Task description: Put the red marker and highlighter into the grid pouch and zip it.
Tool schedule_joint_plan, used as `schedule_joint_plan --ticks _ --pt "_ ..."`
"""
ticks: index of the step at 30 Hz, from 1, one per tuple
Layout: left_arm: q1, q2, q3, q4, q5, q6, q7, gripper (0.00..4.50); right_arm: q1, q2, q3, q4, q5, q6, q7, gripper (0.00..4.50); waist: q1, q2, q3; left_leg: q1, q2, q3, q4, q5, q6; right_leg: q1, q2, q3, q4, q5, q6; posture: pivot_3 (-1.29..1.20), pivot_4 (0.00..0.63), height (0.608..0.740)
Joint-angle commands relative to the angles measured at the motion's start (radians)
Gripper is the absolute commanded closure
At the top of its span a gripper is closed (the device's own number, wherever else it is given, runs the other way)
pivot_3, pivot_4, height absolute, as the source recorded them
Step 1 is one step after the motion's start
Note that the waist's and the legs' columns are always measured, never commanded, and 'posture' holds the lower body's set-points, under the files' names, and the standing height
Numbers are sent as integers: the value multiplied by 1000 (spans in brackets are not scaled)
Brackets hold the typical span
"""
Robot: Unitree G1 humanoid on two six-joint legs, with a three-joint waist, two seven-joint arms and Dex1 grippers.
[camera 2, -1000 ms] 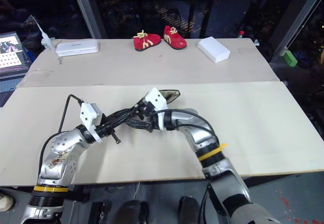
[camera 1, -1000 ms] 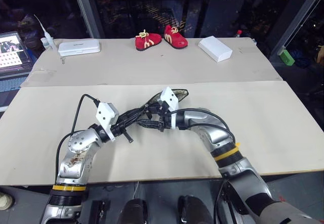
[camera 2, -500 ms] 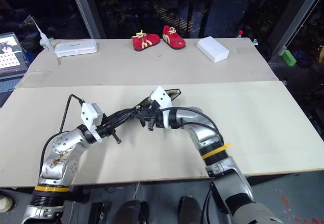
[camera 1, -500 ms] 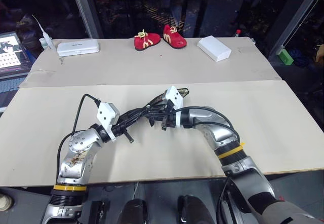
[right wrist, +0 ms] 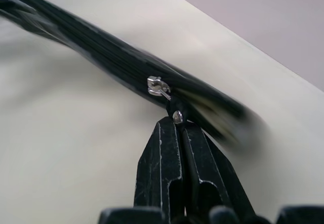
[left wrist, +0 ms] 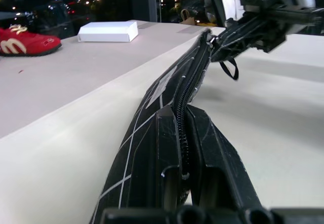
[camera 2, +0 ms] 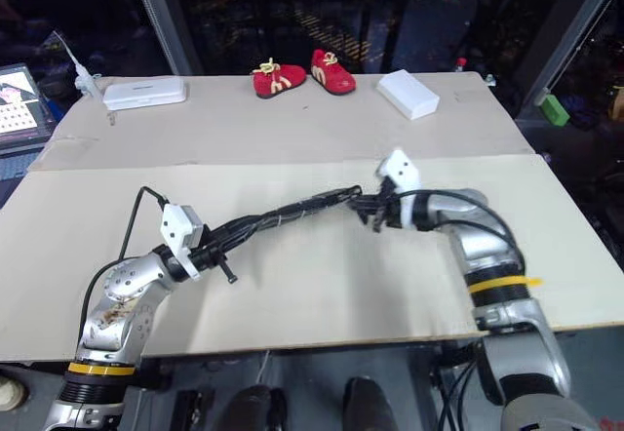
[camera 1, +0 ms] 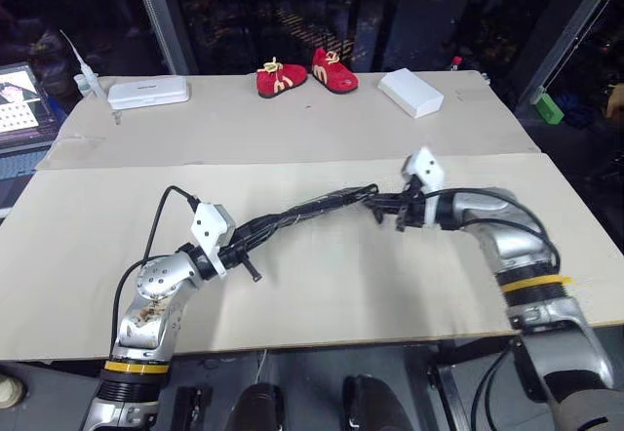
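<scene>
pouch strung between both grippers

your grid pouch (camera 1: 302, 212) hangs above the table (camera 1: 322, 285), long axis running from the left gripper (camera 1: 255, 239), clamped on its near end, to the right gripper (camera 1: 390, 209), pinched shut on the zipper pull (right wrist: 174, 113) at the far end. marker and highlighter aren't visible; you can't tell whether the teeth are fully closed.
</scene>
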Motion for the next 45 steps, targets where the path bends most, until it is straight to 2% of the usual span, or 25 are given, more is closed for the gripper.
schedule_joint_plan --ticks 1,7,9,10,16,22,27,29,32,35,36,39,41,43,45 --pt "-2 9 32 -20 -15 -16 11 4500 -50 -13 -69 40 12 -35 -9 4466 -7 0 0 0 1 0 0 0 0 0 1 0 0 0 0 0 150 740" --pt "-5 8 28 -18 -16 -18 11 4500 -13 37 -58 -5 42 -9 3 4466 1 0 0 0 1 0 0 0 0 0 0 0 0 0 0 0 150 740" --pt "-4 6 27 -20 -15 -17 11 4500 16 42 -41 -49 63 32 41 3832 3 0 0 0 0 0 0 0 0 0 -1 0 0 0 0 0 150 740" --pt "-3 6 26 -21 -14 -17 11 4500 38 36 -27 -81 71 54 68 3670 3 0 0 0 0 0 0 0 0 0 -1 0 0 0 0 0 150 740" --pt "1 9 28 -24 -16 -15 5 4500 78 6 -47 -135 87 142 89 1633 5 0 0 -1 0 -1 0 0 1 0 -1 0 -1 0 1 0 150 740" --pt "-9 15 14 -9 -10 -44 -32 4500 139 -120 -149 -212 185 242 171 1633 12 0 0 -1 0 -1 0 0 1 0 -1 0 -1 0 1 0 150 740" --pt "-58 50 -39 47 11 -148 -177 4500 319 -219 -272 -383 308 234 280 1633 26 0 0 -2 0 -1 0 -1 2 1 0 -1 -4 0 1 0 150 740" --pt "-91 60 -53 86 12 -189 -227 4500 366 -229 -301 -424 333 247 267 1633 27 0 0 -1 0 0 0 -1 2 1 -1 -1 -4 0 1 0 150 740" --pt "-156 87 -68 244 41 -307 -334 4500 452 -211 -332 -498 352 269 202 1633 26 0 0 0 0 0 0 -1 2 3 0 0 -6 0 1 0 150 740" --pt "-187 97 -77 379 86 -420 -366 4500 493 -193 -337 -545 364 284 151 1633 20 0 0 2 1 0 1 -1 2 4 1 0 -6 0 1 0 150 740" --pt "-195 98 -81 412 93 -438 -375 4096 509 -189 -331 -558 360 285 133 1583 19 0 0 1 0 -1 0 -1 2 4 0 1 -6 0 1 0 150 740" --pt "-198 92 -85 424 60 -411 -407 3336 533 -183 -324 -576 355 282 102 1559 21 0 0 0 0 -1 0 -1 2 3 0 0 -7 0 1 0 150 740" --pt "-185 73 -84 370 46 -388 -378 2508 541 -184 -323 -576 360 290 90 1559 24 0 0 -2 0 -1 1 -1 2 3 0 0 -8 1 2 0 150 740" --pt "-166 50 -73 302 27 -320 -318 1884 545 -184 -321 -570 358 283 84 1559 28 0 0 -2 0 -2 1 -2 3 3 0 0 -9 1 2 0 150 740" --pt "-126 54 -67 183 -30 -174 -278 1071 533 -187 -319 -544 349 274 77 1559 29 0 0 -2 0 -3 1 -2 3 4 -1 0 -10 1 3 0 150 740"
